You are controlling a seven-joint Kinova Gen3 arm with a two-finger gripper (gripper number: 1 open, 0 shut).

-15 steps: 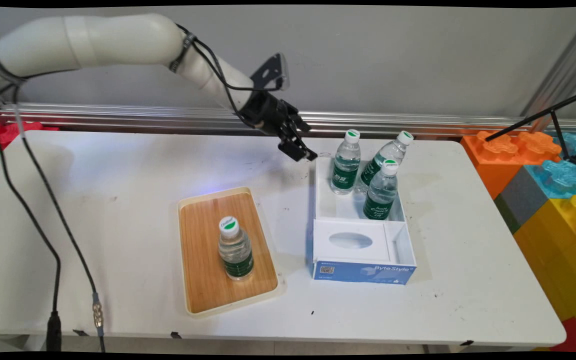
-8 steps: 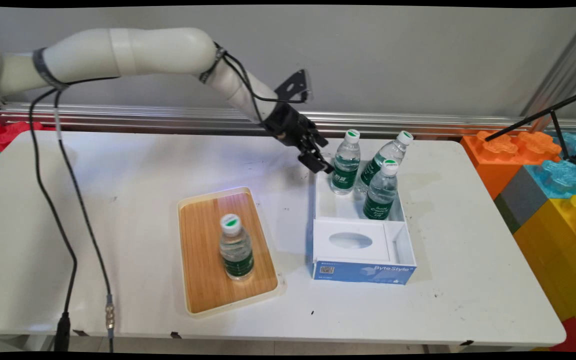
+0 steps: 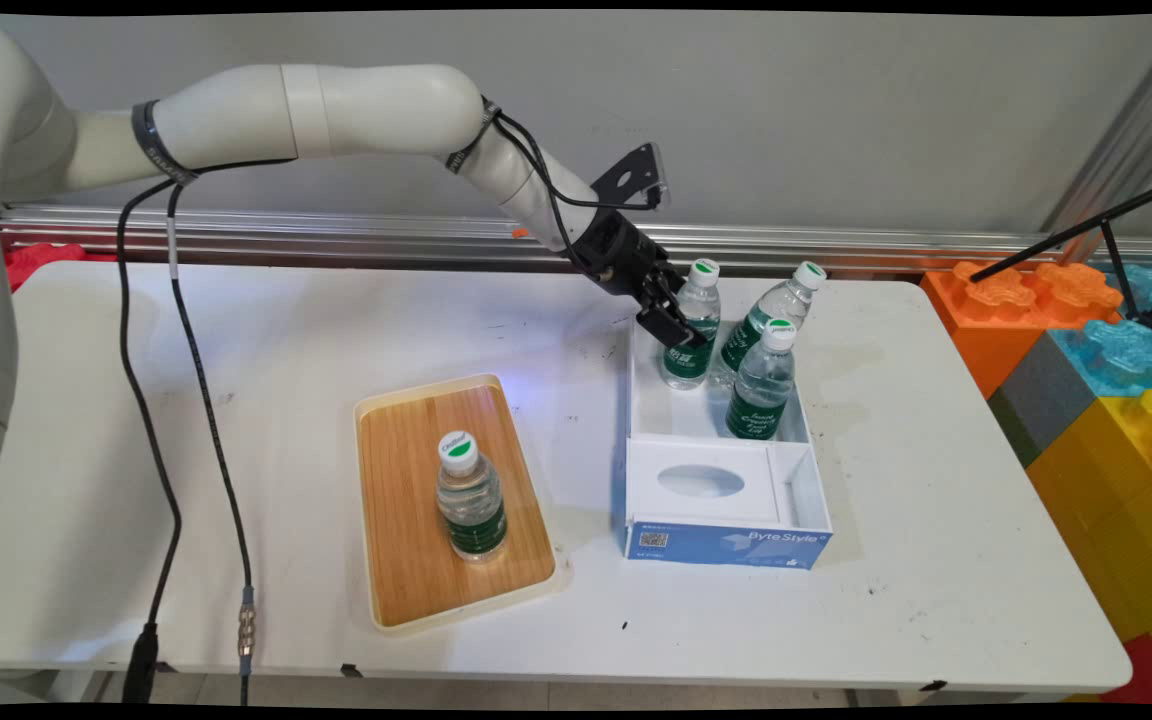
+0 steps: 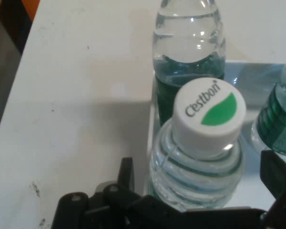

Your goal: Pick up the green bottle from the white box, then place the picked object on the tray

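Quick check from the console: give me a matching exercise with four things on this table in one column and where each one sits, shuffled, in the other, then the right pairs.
Things:
1. pincer
2. lone bottle
3. wooden tray
4. blue-and-white box

Places:
A. standing on the wooden tray
B. right of the tray, holding three bottles at its far end
C. around the far-left bottle in the box, a finger on each side
D. flat on the table, left of the box

Pairs: 1-C, 2-A, 3-D, 4-B
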